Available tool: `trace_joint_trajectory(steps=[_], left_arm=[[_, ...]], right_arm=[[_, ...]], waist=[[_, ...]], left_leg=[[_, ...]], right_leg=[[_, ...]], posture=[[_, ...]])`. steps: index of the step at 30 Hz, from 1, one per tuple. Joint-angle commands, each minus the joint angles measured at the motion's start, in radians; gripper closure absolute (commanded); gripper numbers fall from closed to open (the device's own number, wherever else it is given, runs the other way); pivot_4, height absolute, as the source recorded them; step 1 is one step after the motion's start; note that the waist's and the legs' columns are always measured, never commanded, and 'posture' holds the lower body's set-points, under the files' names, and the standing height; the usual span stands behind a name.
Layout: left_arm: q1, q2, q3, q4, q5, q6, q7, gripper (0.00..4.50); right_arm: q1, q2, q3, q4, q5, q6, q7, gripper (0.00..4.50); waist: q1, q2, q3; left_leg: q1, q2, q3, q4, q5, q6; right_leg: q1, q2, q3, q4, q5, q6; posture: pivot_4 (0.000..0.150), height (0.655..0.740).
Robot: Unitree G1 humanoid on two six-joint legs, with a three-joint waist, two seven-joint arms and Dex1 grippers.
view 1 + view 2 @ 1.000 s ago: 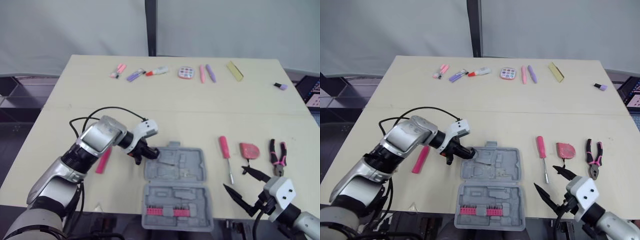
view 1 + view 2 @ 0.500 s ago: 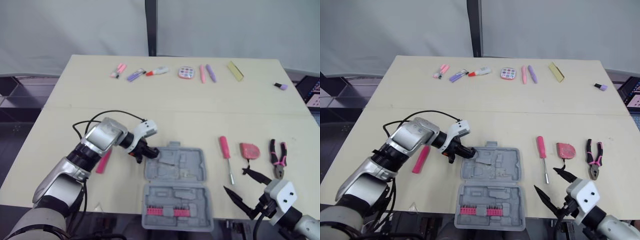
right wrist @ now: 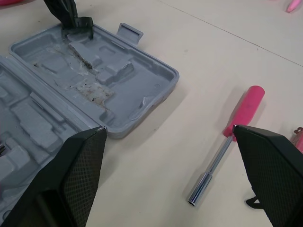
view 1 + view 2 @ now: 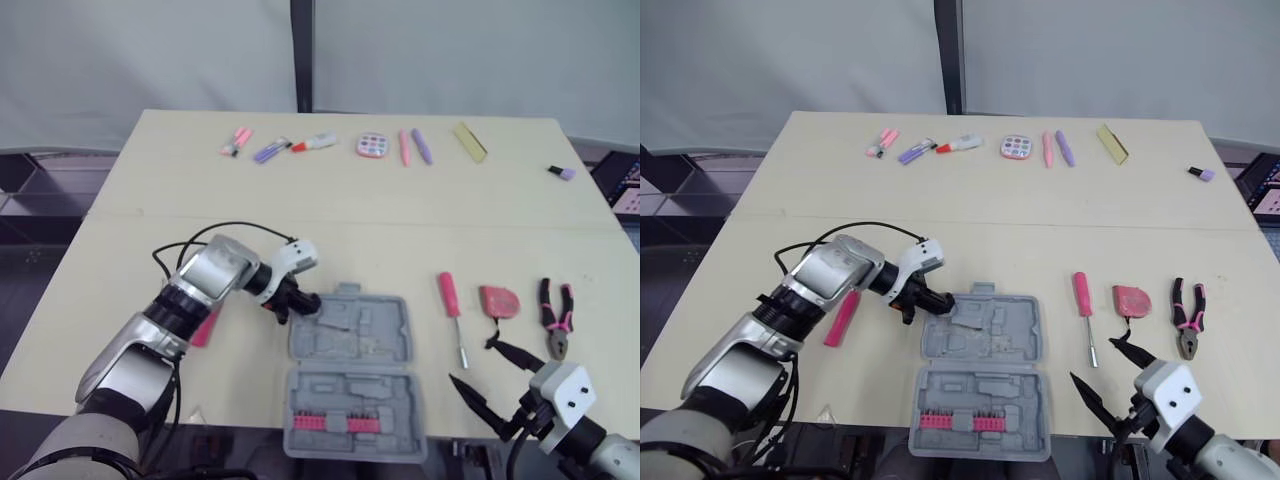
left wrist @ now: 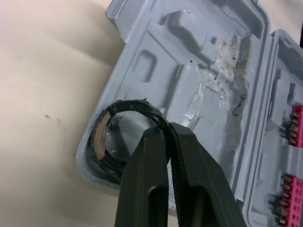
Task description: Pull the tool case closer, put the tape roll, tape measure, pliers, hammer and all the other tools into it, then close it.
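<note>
Pinching the tape roll (image 5: 105, 142) by its rim, the left gripper (image 5: 162, 135) holds it at a corner of the open tool case (image 5: 199, 71). The screwdriver (image 4: 1081, 295), tape measure (image 4: 1128, 299) and pliers (image 4: 1187, 320) lie unpacked beyond the right gripper (image 4: 1098, 366), whose fingers are spread.

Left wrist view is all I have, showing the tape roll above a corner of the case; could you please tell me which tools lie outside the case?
Observer: A pink screwdriver, a red tape measure and pink-handled pliers lie on the table, right of the case.
Operator: Thank you. While the left gripper holds the tape roll, where is the right gripper?
Observer: It hangs open by the table's front edge, pointing toward the screwdriver.
</note>
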Motion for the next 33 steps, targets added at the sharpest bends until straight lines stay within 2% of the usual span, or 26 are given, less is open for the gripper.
trace_joint_trajectory(steps=[1,11,14,18,26,33], left_arm=[[-0.016,-0.002,0.003,0.005,0.013,-0.013,-0.014,4.44],[-0.013,-0.006,0.006,0.000,0.017,-0.008,-0.023,4.44],[-0.023,-0.011,0.023,-0.010,0.000,0.020,-0.025,3.47],[-0.041,-0.002,0.034,-0.039,-0.015,0.073,-0.024,1.51],[-0.029,0.068,0.068,-0.171,-0.049,0.115,-0.032,1.51],[0.105,0.124,0.162,-0.219,-0.061,-0.112,-0.035,1.51]], right_arm=[[0.016,0.005,-0.020,-0.039,0.003,-0.025,-0.011,0.00],[0.008,0.001,-0.017,-0.029,0.002,-0.028,-0.008,0.00],[0.007,0.001,-0.014,-0.028,0.001,-0.030,-0.007,0.00],[0.006,0.002,-0.011,-0.024,0.000,-0.033,-0.007,0.00],[0.009,0.007,0.001,-0.017,-0.005,-0.046,-0.008,0.00],[0.011,0.010,0.005,-0.015,-0.008,-0.050,-0.008,0.00]], waist=[[0.000,0.000,0.000],[-0.001,0.000,0.000],[-0.001,0.000,0.000],[0.000,0.000,0.000],[-0.004,0.000,0.000],[-0.014,0.000,0.000]], left_leg=[[0.000,0.000,0.000,0.000,0.000,0.000],[0.000,0.000,0.000,0.000,0.000,0.000],[0.000,0.000,0.000,0.000,0.000,0.000],[0.000,0.000,0.000,0.000,0.000,0.000],[0.000,0.000,0.000,0.000,0.000,0.000],[0.001,0.001,0.000,-0.001,0.000,0.000]], right_leg=[[0.000,0.000,0.000,0.000,0.000,0.000],[0.000,0.000,0.000,0.000,0.000,0.000],[0.000,0.000,0.000,0.000,0.000,0.000],[0.000,0.000,0.000,0.000,0.000,0.000],[0.000,0.000,0.000,0.000,0.000,0.000],[0.000,0.000,0.000,0.001,0.000,0.000]], posture=[[0.150,0.7134],[0.150,0.7134],[0.150,0.7134],[0.150,0.7134],[0.150,0.7134],[0.150,0.7134]])
